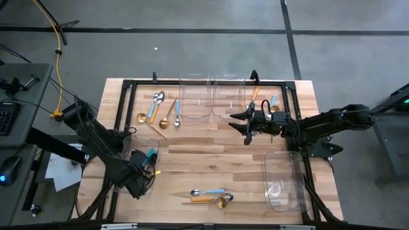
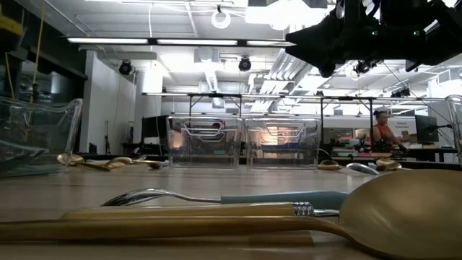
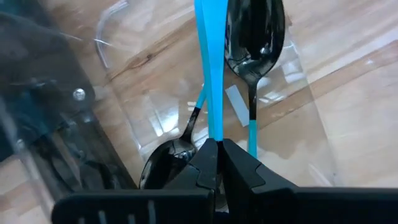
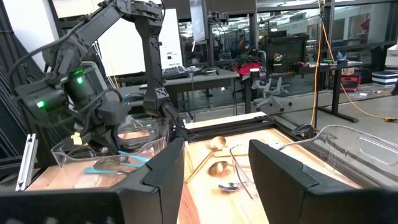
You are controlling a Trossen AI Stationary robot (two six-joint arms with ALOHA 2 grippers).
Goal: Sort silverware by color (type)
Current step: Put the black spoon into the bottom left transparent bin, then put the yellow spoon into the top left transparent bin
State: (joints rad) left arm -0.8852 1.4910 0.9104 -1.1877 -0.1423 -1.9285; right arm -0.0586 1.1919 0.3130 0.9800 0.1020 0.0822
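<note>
At 6 o'clock on the wooden table (image 1: 211,160), at the near edge, lie 3 utensils close together: a spoon with light-blue handle (image 1: 209,191), an orange-handled utensil (image 1: 202,199) just below it, and a gold spoon (image 1: 222,202) whose bowl touches them on the right side.

At 8 o'clock the left gripper (image 1: 142,177) is inside a clear bin (image 1: 131,142). Its fingers (image 3: 208,163) are pressed together on the bright blue handle of a dark-headed utensil (image 3: 211,68). In the left wrist view, 2 more dark spoons with blue handles (image 3: 254,43) lie on the bottom of this bin.

At 4 o'clock stands another clear bin (image 1: 285,181); I cannot tell if something is in it.

The right gripper (image 1: 246,124) is past the centre of the table, at about 1 o'clock, in the air just before the 2 clear bins at the far edge (image 1: 211,96). Its fingers (image 4: 277,171) are spread and nothing is between them.

At 11 o'clock lies a group of 5 utensils (image 1: 160,110): silver heads with light-blue handles and gold ones. At 1 o'clock, right of the far bins, are some more pieces (image 1: 263,102) with orange and light-blue handles, partly hidden by the right arm.
</note>
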